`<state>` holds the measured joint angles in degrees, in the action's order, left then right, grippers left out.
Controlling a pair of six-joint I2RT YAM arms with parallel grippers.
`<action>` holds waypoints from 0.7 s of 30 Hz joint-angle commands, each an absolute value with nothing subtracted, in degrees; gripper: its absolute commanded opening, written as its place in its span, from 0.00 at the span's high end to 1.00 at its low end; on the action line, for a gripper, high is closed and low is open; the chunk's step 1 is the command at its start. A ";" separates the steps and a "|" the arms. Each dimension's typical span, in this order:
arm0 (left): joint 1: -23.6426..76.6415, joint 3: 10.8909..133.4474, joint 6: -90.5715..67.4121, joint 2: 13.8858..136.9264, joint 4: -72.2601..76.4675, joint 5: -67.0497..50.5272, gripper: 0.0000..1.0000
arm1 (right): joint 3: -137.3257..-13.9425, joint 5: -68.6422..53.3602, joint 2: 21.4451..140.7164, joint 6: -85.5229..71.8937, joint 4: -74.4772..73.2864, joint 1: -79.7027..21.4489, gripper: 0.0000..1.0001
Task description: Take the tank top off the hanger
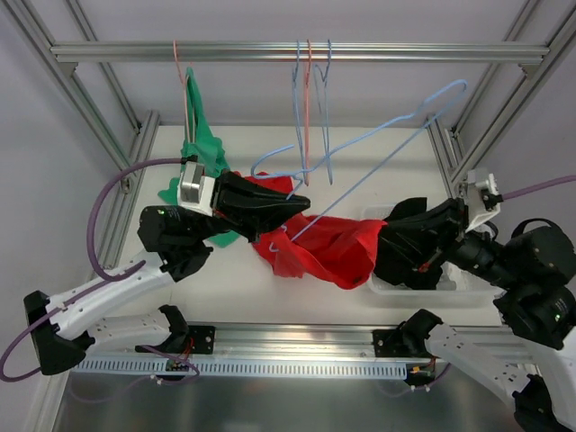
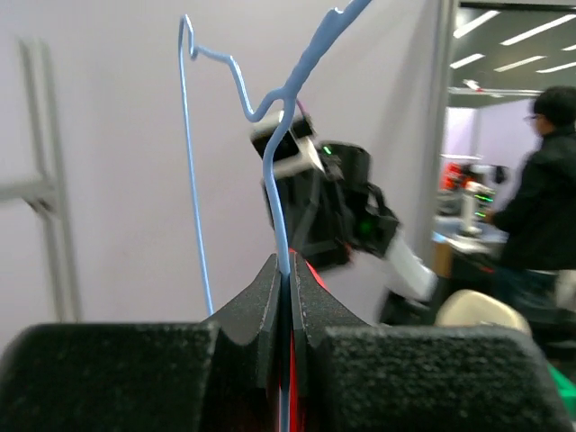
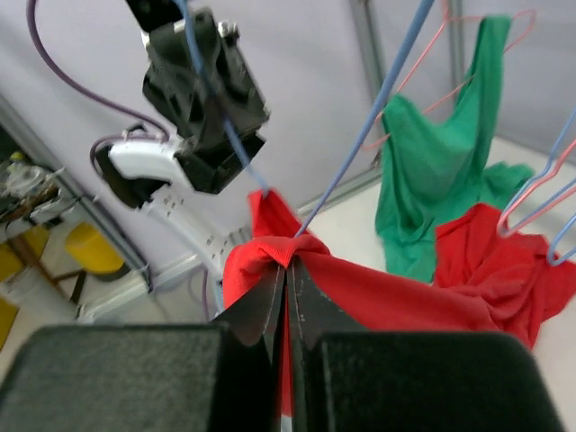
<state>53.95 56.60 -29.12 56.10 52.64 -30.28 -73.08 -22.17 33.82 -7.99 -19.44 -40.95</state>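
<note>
Tank top [image 1: 328, 247]: red, held over the bench [image 1: 234, 139] between your arms, draped on the blue hanger [image 2: 279, 225].
Left jaws: clenched on hanger wire.
Right jaws: clenched on red cloth.
Left to do: likely pull cloth further onto hanger.

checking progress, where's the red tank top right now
In the top view the red tank top is bunched at centre on the blue hanger, between the left gripper, shut on the hanger wire, and the right gripper, shut on its cloth.

Bright, even overhead light, faint shadows on the white tabletop [image 1: 234, 292]. Wrist views soft, backgrounds blurred; red tank top [image 3: 387, 292] fairly crisp; ceiling strips [image 2: 540, 36] glaring.
</note>
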 commanded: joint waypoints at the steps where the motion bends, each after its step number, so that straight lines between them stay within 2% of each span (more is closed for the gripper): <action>1: 55.28 57.57 -13.38 58.78 74.57 -21.55 1.00 | -73.48 -30.50 38.92 -8.44 -27.06 -40.78 1.00; 5: 55.28 53.71 -5.64 59.07 80.59 -17.59 1.00 | -66.29 -26.03 41.13 -8.18 -27.68 -44.54 1.00; 8: 55.28 50.28 -2.74 57.40 82.78 -14.69 1.00 | -59.96 -16.11 42.44 -6.85 -27.60 -48.59 1.00; 12: 55.28 44.49 -3.77 56.60 89.64 -10.38 1.00 | -54.41 -9.07 46.31 -8.17 -23.83 -50.01 1.00; 15: 55.28 40.28 -4.74 53.19 86.59 -5.11 1.00 | -53.26 -2.93 48.16 -8.44 -23.73 -51.68 1.00; 17: 55.28 37.63 -5.71 46.43 80.11 -1.77 1.00 | -51.95 -1.85 48.51 -8.61 -23.47 -52.47 0.99; 18: 55.28 35.88 -6.50 43.88 69.98 2.51 1.00 | -51.42 -3.15 48.95 -8.44 -22.42 -52.64 0.95; 19: 55.28 35.25 -7.46 38.29 64.31 5.16 1.00 | -51.16 -3.69 49.30 -8.35 -22.24 -52.65 0.62; 20: 55.28 33.85 -9.30 35.54 59.11 7.62 1.00 | -50.80 -3.52 49.57 -8.44 -22.32 -52.82 0.38; 21: 55.28 32.79 -10.53 32.98 54.54 9.65 1.00 | -50.71 -2.99 49.48 -8.44 -22.24 -52.82 0.24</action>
